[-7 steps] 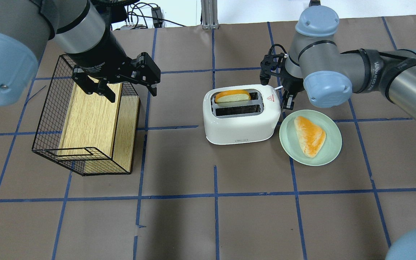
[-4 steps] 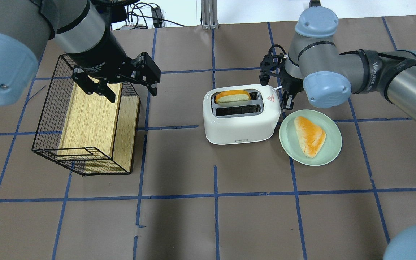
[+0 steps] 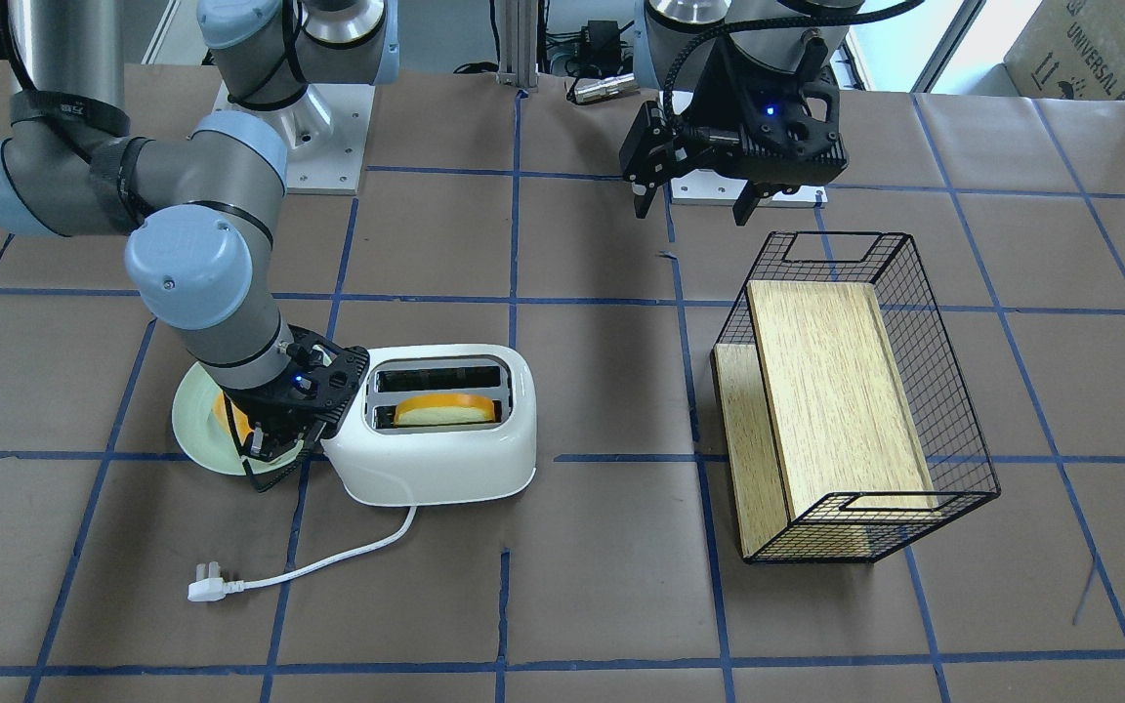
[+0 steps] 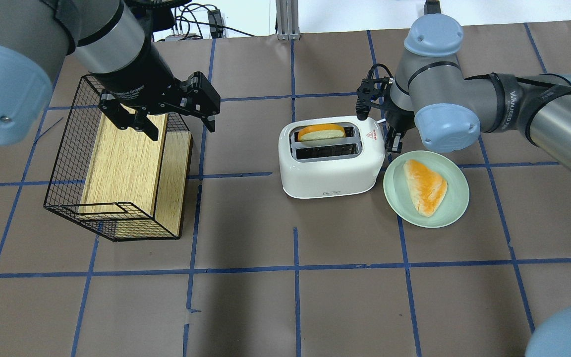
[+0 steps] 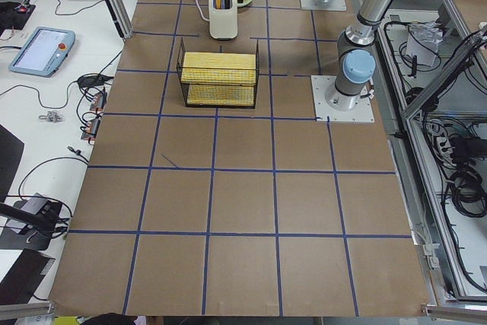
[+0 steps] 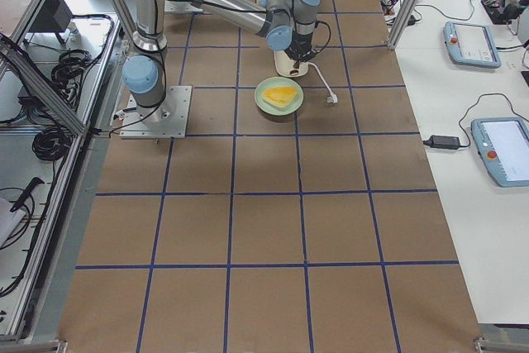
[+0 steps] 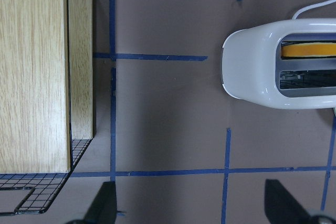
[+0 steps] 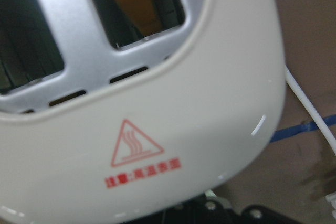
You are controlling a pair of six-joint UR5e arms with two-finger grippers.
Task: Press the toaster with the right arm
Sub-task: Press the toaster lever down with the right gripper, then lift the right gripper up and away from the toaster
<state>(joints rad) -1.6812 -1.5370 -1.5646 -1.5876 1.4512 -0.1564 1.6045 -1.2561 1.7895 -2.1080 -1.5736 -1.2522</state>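
At mid-table, between the basket (image 4: pixel 62 163) and the plate (image 4: pixel 456 198), stands the toaster (image 4: pixel 332 171), bread (image 4: pixel 321 132) in one slot, with the right gripper (image 4: pixel 393 141) low at its plate-side end, its jaws too hidden to judge, and the left gripper (image 4: pixel 181 124) spread wide above the basket.

Toaster (image 4: pixel 332 161) stands just left of the right gripper (image 3: pixel 270 447), plate (image 4: pixel 456 198) bearing bread (image 4: pixel 427 186) just right of it; wire basket (image 4: pixel 67 148) sits low beside the left gripper (image 4: pixel 181 130).
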